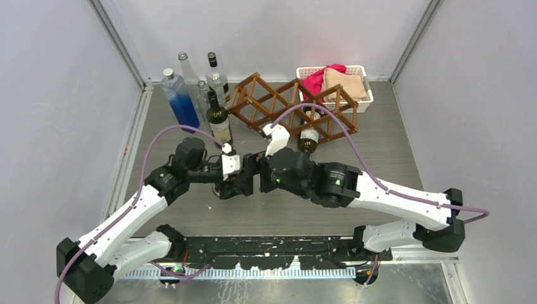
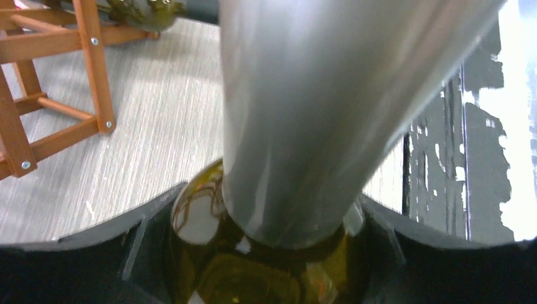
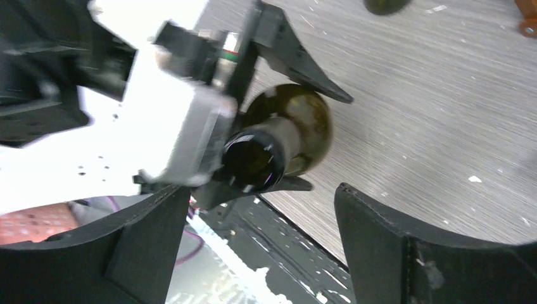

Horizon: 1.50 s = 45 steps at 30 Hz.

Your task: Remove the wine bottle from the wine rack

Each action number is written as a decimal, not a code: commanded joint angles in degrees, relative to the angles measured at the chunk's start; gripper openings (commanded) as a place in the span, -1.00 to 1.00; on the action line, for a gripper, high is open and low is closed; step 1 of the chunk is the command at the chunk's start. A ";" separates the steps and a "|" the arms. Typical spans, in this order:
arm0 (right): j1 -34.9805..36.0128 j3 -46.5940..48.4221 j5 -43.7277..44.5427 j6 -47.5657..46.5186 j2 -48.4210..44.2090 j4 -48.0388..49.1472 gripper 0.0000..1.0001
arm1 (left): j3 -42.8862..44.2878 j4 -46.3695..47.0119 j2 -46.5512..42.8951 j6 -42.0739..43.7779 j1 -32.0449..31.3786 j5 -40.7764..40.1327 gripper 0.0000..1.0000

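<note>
Robotics lab test cell: white panel walls [image 1: 57, 95], alu frame posts [image 1: 120, 47], arms [image 1: 392, 199] bolted to table [image 1: 380, 145].

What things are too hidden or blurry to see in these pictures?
- Top view: the wine bottle held by the left gripper is mostly covered by both arms. The labels on the upright bottles are too small to read.
- Left wrist view: the held bottle's neck fills the frame and is blurred. The wine rack is cut off by the left edge.
- Right wrist view: another bottle is cut off by the top edge.
</note>
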 commanded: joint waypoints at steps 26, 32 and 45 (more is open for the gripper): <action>0.62 -13.68 26.09 11.41 -20.30 -0.92 0.99 | 12.13 35.18 22.55 -22.95 4.21 -19.17 -0.76; 0.66 -14.04 26.53 11.51 -20.35 -0.40 0.99 | 12.31 40.94 26.56 -23.95 4.18 -19.42 -0.50; 0.65 -10.35 31.45 13.49 -19.76 -4.98 0.98 | 10.67 48.36 33.78 -28.98 6.14 -8.46 -0.37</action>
